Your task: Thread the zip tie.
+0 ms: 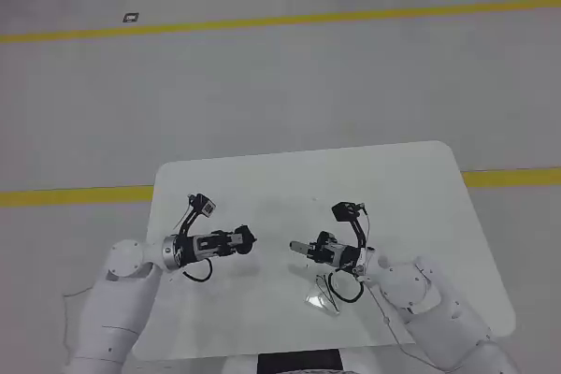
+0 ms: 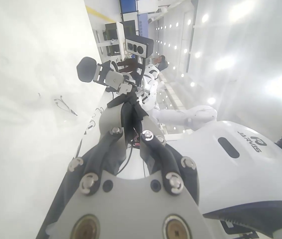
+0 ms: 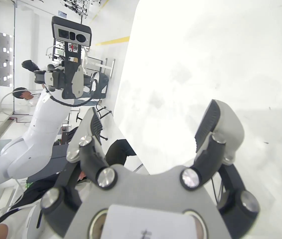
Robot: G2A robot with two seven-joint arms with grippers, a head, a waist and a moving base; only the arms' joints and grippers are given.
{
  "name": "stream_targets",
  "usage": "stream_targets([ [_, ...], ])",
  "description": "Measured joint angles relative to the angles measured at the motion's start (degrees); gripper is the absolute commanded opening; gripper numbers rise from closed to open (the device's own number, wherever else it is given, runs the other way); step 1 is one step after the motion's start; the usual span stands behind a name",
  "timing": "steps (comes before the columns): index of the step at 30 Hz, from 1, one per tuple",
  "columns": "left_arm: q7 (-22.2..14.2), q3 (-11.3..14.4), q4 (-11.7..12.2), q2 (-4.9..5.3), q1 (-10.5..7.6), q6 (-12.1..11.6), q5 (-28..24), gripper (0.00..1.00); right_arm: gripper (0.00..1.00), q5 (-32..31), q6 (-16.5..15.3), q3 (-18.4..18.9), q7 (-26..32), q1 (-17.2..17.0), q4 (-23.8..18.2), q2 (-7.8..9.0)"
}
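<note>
The zip tie (image 1: 327,292) lies loose on the table (image 1: 411,187), a thin wiry strand at the lower centre of the top view beside the right arm, touched by neither gripper, so by my reading the threading has not started. The right gripper (image 3: 153,123) hangs released and empty, low over the table, while the left gripper (image 2: 128,105), left of centre in the top view, is clenched with a black scrap at its tips; I cannot tell what that scrap is. Picking up the tie, lining up tail and head, and pushing it through are all left.
</note>
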Motion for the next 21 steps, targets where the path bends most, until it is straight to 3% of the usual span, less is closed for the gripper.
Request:
stream_targets([
  [2,0.0,0.0,0.0,0.00,0.00,0.0,0.0,0.00,1.00,-1.0,0.7,-0.2,-0.1,0.1,-0.2,0.06],
  [5,0.0,0.0,0.0,0.00,0.00,0.0,0.0,0.00,1.00,-7.5,4.2,-0.8,1.2,-0.1,-2.6,0.33],
  [9,0.0,0.0,0.0,0.00,0.00,0.0,0.0,0.00,1.00,-14.5,8.8,-0.4,7.2,-0.6,-7.7,0.96],
  [16,0.0,0.0,0.0,0.00,0.00,0.0,0.0,0.00,1.00,-20.1,11.8,-0.1,17.9,-0.6,-13.3,1.78],
  [21,0.0,0.0,0.0,0.00,0.00,0.0,0.0,0.00,1.00,-27.7,13.9,-2.5,27.1,0.3,-15.6,2.21],
])
